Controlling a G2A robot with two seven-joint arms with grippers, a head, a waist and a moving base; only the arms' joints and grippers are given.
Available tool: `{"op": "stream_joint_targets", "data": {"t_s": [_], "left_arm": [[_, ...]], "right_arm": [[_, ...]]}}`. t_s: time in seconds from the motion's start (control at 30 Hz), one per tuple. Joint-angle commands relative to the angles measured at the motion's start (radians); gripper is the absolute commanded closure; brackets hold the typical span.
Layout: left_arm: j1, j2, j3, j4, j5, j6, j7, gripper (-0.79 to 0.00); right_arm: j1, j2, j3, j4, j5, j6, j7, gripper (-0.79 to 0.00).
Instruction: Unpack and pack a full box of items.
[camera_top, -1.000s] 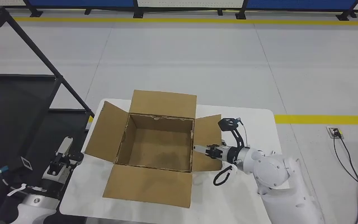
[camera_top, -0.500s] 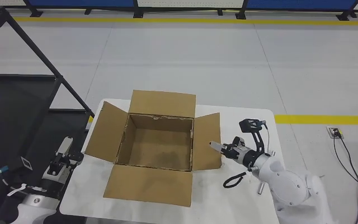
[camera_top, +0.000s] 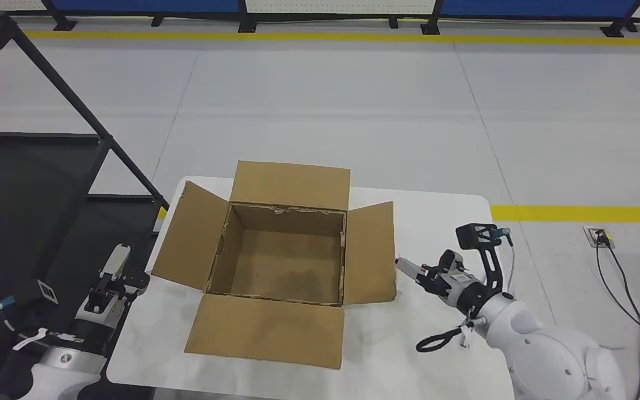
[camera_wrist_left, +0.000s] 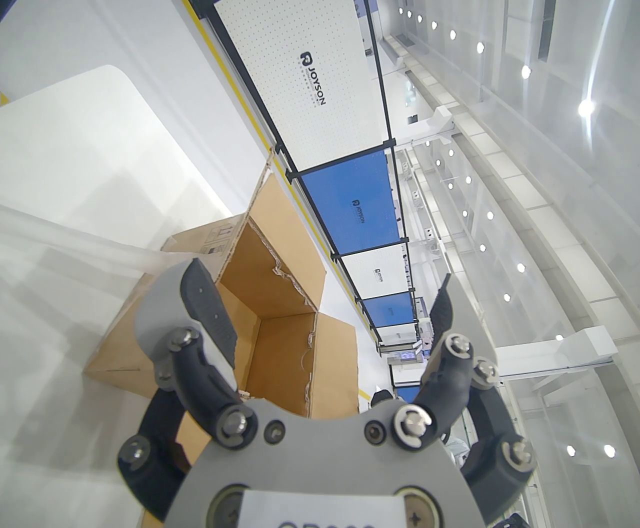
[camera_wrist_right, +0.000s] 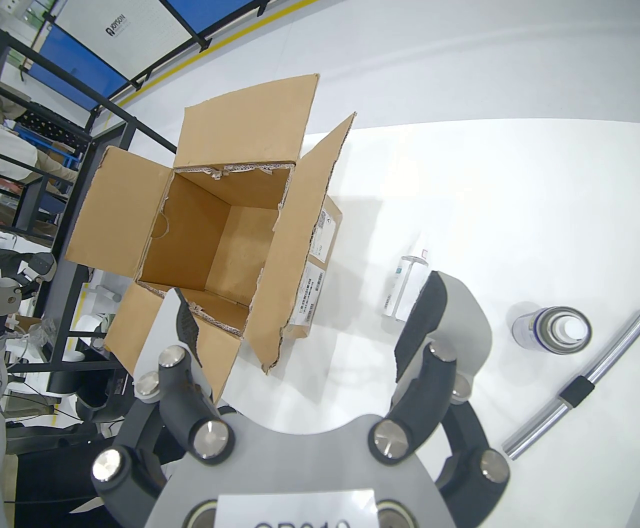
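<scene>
Pale grey floor all round the white worktop. A yellow line runs along 12 o'clock, blue panel behind it, black frame at 9 o'clock (ceiling lights blazing overhead).

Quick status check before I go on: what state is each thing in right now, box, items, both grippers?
Cardboard box: open, all four flaps folded out, nothing visible inside.
White bottle: lying on its side on the table, beside the box.
Can: standing upright on the table.
Left gripper: open, empty.
Right gripper: open, empty.
</scene>
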Motion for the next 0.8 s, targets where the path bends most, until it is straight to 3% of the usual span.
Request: {"op": "stream_joint_targets", "data": {"t_s": [0.0,0.03,0.13,0.33,0.57,0.77], "left_arm": [[0.000,0.000,0.000,0.000,0.000,0.000,0.000,-0.785],[0.000,0.000,0.000,0.000,0.000,0.000,0.000,-0.785],[0.000,0.000,0.000,0.000,0.000,0.000,0.000,-0.785],[0.000,0.000,0.000,0.000,0.000,0.000,0.000,-0.785],[0.000,0.000,0.000,0.000,0.000,0.000,0.000,-0.785],[0.000,0.000,0.000,0.000,0.000,0.000,0.000,-0.785]], "right_arm": [[-0.005,0.002,-0.015,0.010,-0.021,-0.035,0.005,-0.785],[-0.003,0.005,-0.025,0.025,-0.038,-0.062,0.016,-0.785],[0.009,0.008,-0.012,0.050,-0.073,-0.011,0.028,-0.785],[0.000,0.022,0.082,0.053,-0.270,0.171,0.148,-0.785],[0.072,0.046,0.155,0.219,-0.359,0.112,0.373,-0.785],[0.099,0.057,0.203,0.307,-0.274,0.022,0.445,-0.785]]}}
